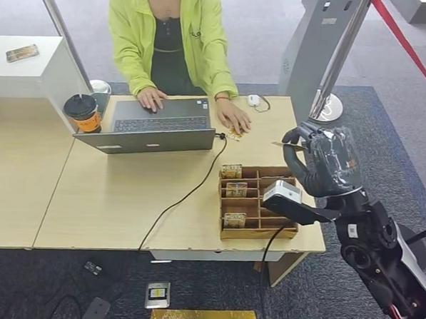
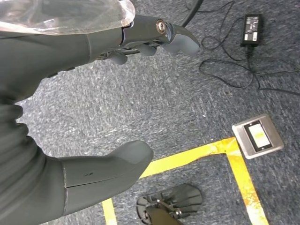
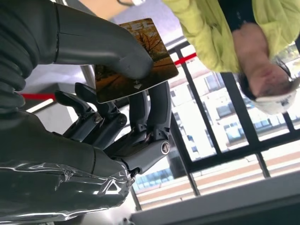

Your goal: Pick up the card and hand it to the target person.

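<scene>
- Here, from the head view, a pale wooden counter (image 1: 117, 197) stands on blue-grey carpet (image 1: 405, 169), with a red line running along the far right floor. A person in a lime jacket (image 1: 169, 36) sits at the far side with hands at an open laptop (image 1: 153, 128); a lidded coffee cup (image 1: 82, 112) stands to its left, a mouse (image 1: 253, 99) to its right. A wooden divided tray (image 1: 257, 202) holding more cards sits at the near right edge. The right hand (image 1: 321, 161) is raised over the counter's right end, the card (image 1: 280, 144) a thin edge at its fingers.
- From the left wrist view, the left hand (image 2: 88, 93) hangs over carpet marked with yellow tape (image 2: 212, 154), near a metal floor socket (image 2: 258, 136) and a black power adapter (image 2: 251, 29); its fingers are spread apart, holding nothing.
- From the right wrist view, the thumb presses the orange-brown card (image 3: 136, 61) against the fingers (image 3: 155, 108), pinching it flat, with the person's jacket just beyond.
</scene>
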Controlling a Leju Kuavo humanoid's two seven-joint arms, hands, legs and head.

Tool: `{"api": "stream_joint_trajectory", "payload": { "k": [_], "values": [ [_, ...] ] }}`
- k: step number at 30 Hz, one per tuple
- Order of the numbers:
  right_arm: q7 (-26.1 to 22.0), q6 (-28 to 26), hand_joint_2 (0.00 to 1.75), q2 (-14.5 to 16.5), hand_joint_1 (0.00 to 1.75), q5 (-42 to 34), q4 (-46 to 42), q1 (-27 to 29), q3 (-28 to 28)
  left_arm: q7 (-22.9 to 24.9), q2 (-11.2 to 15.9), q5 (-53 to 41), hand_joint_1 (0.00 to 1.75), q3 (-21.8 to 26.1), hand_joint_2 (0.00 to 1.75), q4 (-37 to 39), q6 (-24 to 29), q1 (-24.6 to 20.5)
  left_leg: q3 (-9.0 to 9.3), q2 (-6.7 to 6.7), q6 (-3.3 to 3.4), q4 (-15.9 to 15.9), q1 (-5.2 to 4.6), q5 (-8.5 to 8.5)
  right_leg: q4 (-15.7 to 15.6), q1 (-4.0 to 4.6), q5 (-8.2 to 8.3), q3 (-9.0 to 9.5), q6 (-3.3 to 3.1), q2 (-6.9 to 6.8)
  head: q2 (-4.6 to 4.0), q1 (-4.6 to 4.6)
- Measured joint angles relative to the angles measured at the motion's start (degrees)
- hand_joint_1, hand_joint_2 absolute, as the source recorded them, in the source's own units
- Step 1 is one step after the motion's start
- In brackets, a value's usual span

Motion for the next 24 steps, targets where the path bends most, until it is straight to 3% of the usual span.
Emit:
{"api": "stream_joint_trajectory", "payload": {
  "k": [6, 14, 19, 24],
  "values": [
    [-1.38, -1.86, 1.75, 1.32, 1.75, 3.54, 5.68, -11.68, 2.68, 1.22, -0.64, -1.54, 0.0, -0.46, 1.75, 0.0, -0.9, -1.82, -0.13, -0.06, -0.01, -0.01, 0.0, 0.11, 0.05, 0.01, 0.09, -0.02, -0.02, -0.04, 0.0, -0.01],
    [-1.83, -5.9, 1.75, 9.61, 1.75, 9.16, 30.03, -28.92, 9.77, 1.91, -1.62, -3.08, 0.0, -1.87, 1.75, 0.0, -1.84, -4.6, -0.28, -0.39, -0.08, -0.01, 0.03, 0.3, 0.13, 0.03, 0.15, -0.09, -0.02, -0.28, 0.0, -0.03],
    [-0.42, -4.5, 1.75, 15.16, 1.75, 10.97, 45.01, -35.62, 13.68, 2.12, -1.73, -3.29, 0.0, -2.8, 1.75, 0.0, -2.08, -5.09, -0.34, -0.48, -0.12, -0.01, 0.06, 0.32, 0.14, 0.04, 0.14, -0.16, -0.03, -0.37, 0.0, -0.04],
    [1.9, -3.33, 1.75, 18.8, 1.75, 12.5, 53.57, -38.55, 16.07, 2.51, -1.72, -3.3, 0.0, -3.19, 1.75, 0.0, -2.14, -5.07, -0.35, -0.46, -0.12, -0.01, 0.07, 0.32, 0.14, 0.04, 0.14, -0.21, -0.03, -0.33, 0.0, -0.05]
  ]
}}
